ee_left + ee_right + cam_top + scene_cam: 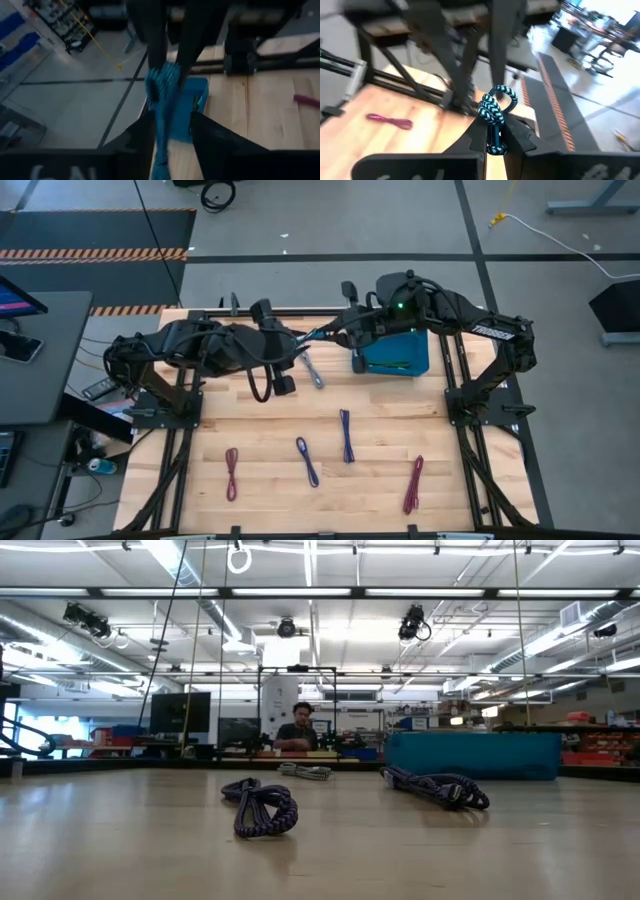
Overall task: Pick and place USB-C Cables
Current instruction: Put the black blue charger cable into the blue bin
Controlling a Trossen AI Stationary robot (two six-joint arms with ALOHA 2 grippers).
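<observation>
Right pincer (495,126): narrow, clamped on the lower end of the teal USB-C cable (494,112), raised above the back of the tabletop (260,415).
Left pincer (171,116): set about the same teal bundle from the opposite side; opening to let go of it.
Task item location: teal cable in the air between the two pincers, just beside the blue bin (421,352) at the back of the tabletop, not yet over it.
Remaining cables: grey-blue cable (314,370) near the pincers; two blue-purple cables (346,435), a maroon cable (232,473) and a magenta cable (413,483) lying well apart toward the front.
Risk, drop: release by one pincer before the other has a sure hold, ending with the cable on the tabletop short of the bin.
Risk, unravelling: opposing pull from both arms on one folded bundle, loosening the folds and leaving a trailing end.
Risk, snag: open loop at the top of the bundle catching on a finger during withdrawal, dragging the cable away.
Risk, contact: both wrists crowded close together, little room for correction.
Writing: pale marks on the near edge of both wrist views, apparently letters, not legible.
Brands, labels: none readable on cables or bin.
</observation>
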